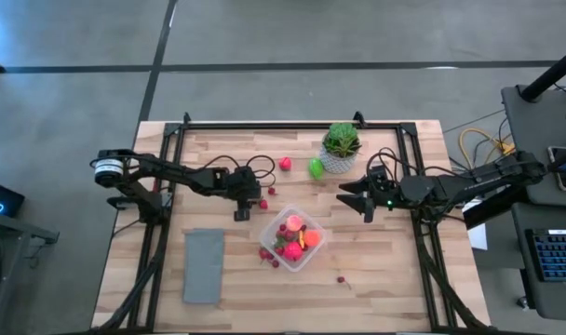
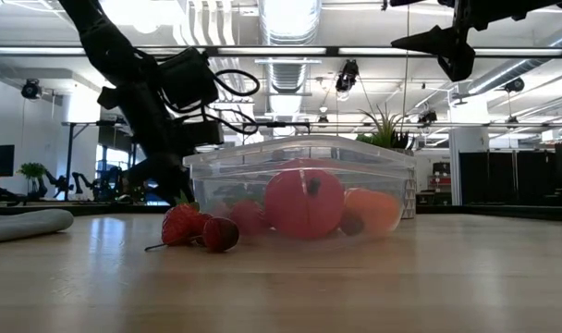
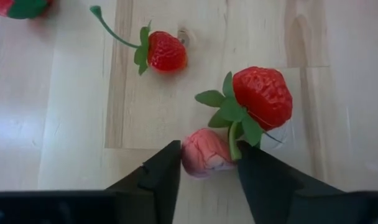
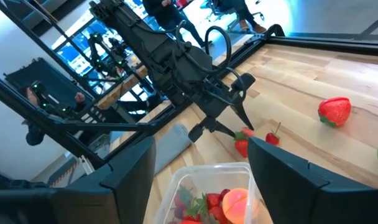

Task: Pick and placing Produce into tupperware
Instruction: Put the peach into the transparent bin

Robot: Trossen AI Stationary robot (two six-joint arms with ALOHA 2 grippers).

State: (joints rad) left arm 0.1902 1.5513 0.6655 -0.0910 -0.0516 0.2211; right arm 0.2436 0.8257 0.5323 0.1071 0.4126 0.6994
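The clear tupperware [image 1: 293, 240] sits mid-table and holds pink, orange and red produce [image 2: 304, 203]. Loose red berries lie at its left corner [image 1: 265, 253], [image 2: 196, 228]. My left gripper [image 3: 206, 167] is down at the table, just left of the box's far corner [image 1: 246, 202]. It is closed around a pale pink berry [image 3: 203, 153], with a red strawberry [image 3: 262, 96] lying right beside it. Another strawberry [image 3: 166, 51] lies farther on. My right gripper [image 1: 356, 197] hangs open, lifted above the table, right of the box. My left gripper pinches the pale pink berry between its two fingers, which meet the berry's sides [image 3: 188, 155]. The fingers come slanting down from the table's left. The berry seems to lie on the wood, and the red strawberry's green leaves [image 3: 234, 134] lie against it by one finger.
A spiky green plant in a white pot [image 1: 341, 147] stands at the far side, with a bright green piece [image 1: 316, 168] and a red piece [image 1: 285, 164] beside it. A flat grey rectangle [image 1: 204, 265] lies near left. A single berry [image 1: 341, 278] lies near right of the box.
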